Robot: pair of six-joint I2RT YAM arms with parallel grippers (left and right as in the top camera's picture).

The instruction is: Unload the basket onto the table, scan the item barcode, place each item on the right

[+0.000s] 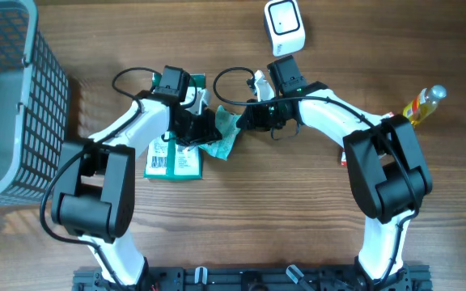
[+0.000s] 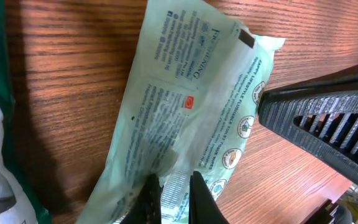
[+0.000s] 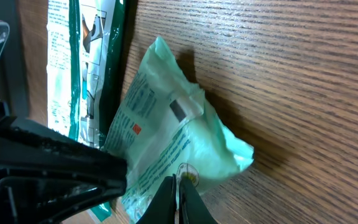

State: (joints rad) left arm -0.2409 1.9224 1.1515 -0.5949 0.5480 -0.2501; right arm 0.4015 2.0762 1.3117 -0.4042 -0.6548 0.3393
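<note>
- The pouch (image 2: 185, 106) is over the middle of the table (image 1: 298, 226), between the two arms. The left jaws are closed on one end of it and the right jaws are pinched shut on the rim of the other end.
- It looks light and soft, a thin wrinkled film, probably slippery. I think it would sag if only one side holds it.
- The best hold seems to be the flat sealed rims, so that the printed face is flat.
- Whether it touches the table, I cannot tell.
- The print is blurred and I cannot find the barcode surely; the jaws may cover it.
- The pack (image 1: 168, 162) beside it lies partly under the left arm.
- Far behind stands the scanner (image 1: 284, 23); its window is hard to make out.
</note>
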